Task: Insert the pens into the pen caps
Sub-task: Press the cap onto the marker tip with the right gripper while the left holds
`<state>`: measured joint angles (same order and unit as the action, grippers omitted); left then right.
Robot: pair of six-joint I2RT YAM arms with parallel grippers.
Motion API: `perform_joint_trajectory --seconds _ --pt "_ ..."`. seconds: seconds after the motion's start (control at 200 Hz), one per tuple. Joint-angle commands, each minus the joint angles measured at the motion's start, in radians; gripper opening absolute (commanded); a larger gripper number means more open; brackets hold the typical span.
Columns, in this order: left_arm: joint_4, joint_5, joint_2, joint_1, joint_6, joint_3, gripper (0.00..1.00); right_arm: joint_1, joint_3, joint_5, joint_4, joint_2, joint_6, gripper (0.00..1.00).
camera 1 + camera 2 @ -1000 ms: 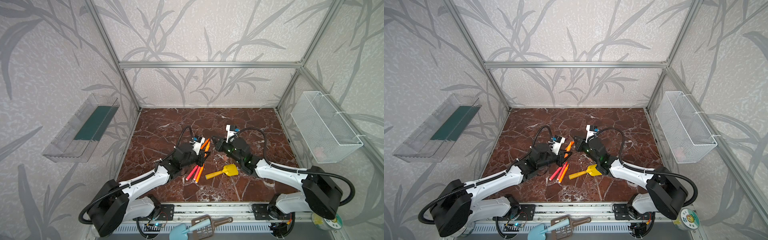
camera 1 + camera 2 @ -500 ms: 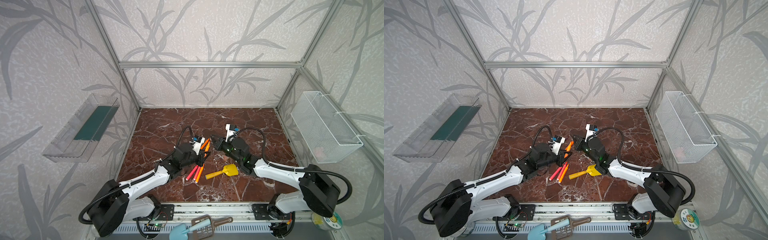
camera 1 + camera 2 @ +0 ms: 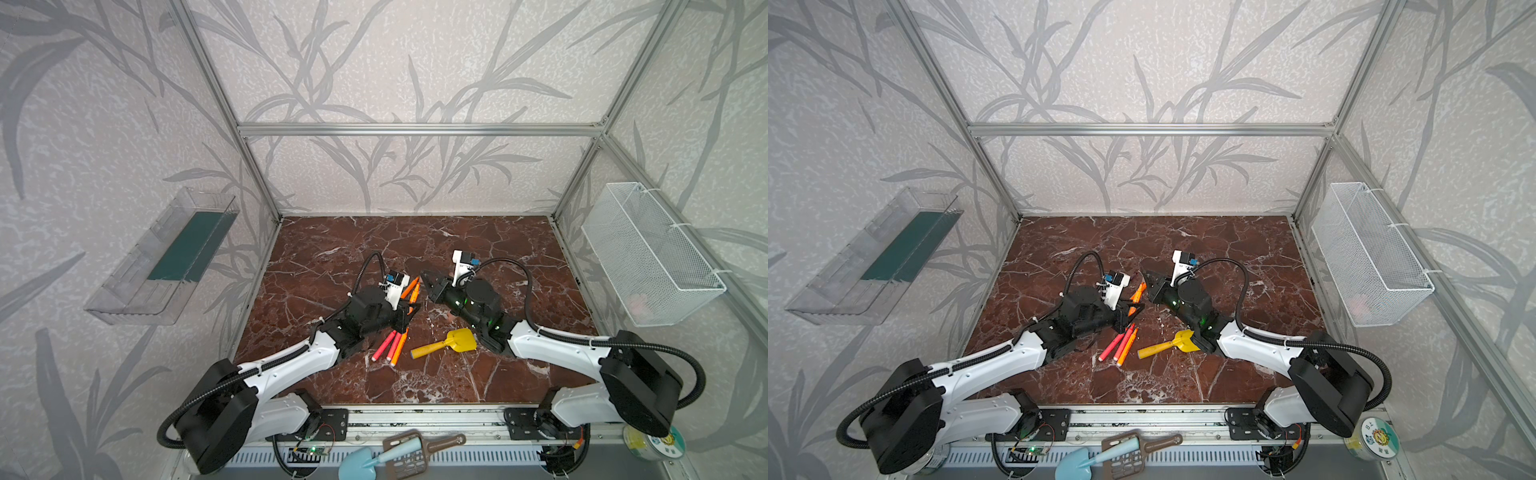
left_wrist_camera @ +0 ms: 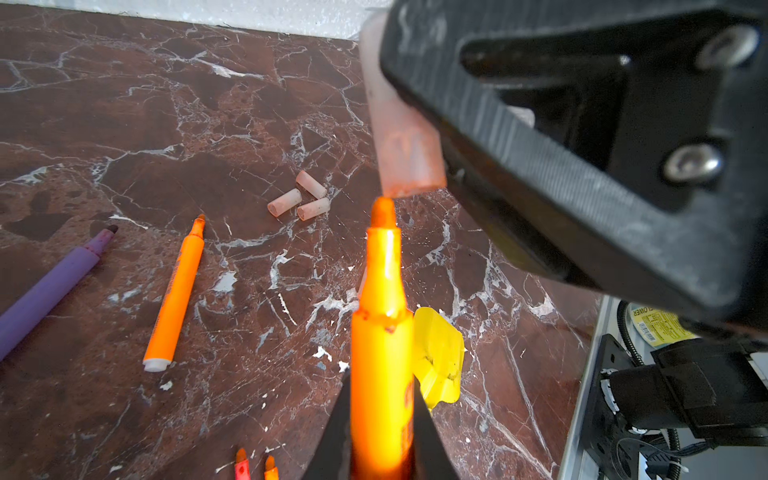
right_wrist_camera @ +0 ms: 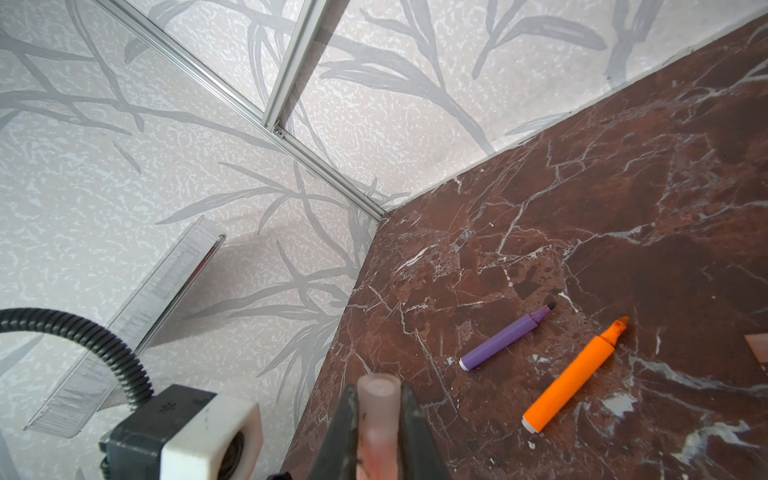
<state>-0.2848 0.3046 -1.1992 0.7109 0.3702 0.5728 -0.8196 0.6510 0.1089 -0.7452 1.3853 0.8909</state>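
My left gripper (image 4: 380, 399) is shut on an orange pen (image 4: 380, 332) that points away from the wrist camera. Its tip sits just at the open mouth of a pale pink pen cap (image 4: 405, 153), on which my right gripper (image 5: 379, 390) is shut. In both top views the two grippers (image 3: 409, 309) (image 3: 426, 278) meet mid-table. On the marble lie a purple pen (image 4: 50, 286), another orange pen (image 4: 176, 291) and three loose pen caps (image 4: 299, 199). A pinkish-red pen (image 3: 384, 345) and an orange one (image 3: 399, 347) lie by the left arm.
A yellow toy shovel (image 3: 446, 343) lies beside the right arm. A white wire basket (image 3: 648, 253) hangs on the right wall and a clear tray (image 3: 166, 257) on the left wall. A blue scoop (image 3: 374, 459) rests on the front rail.
The right gripper with the cap has edged slightly left toward the pen tip. The left arm has stayed still.
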Motion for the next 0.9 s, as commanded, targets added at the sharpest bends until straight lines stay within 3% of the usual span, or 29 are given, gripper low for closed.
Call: perform_joint_trajectory --seconds 0.0,0.895 --pt "-0.017 -0.008 0.027 -0.004 -0.001 -0.008 0.0 -0.013 -0.023 0.028 -0.045 -0.031 0.005 0.13" --pt "-0.025 0.007 0.021 -0.004 0.003 -0.008 0.0 -0.028 0.048 0.077 -0.023 0.029 -0.019 0.1"
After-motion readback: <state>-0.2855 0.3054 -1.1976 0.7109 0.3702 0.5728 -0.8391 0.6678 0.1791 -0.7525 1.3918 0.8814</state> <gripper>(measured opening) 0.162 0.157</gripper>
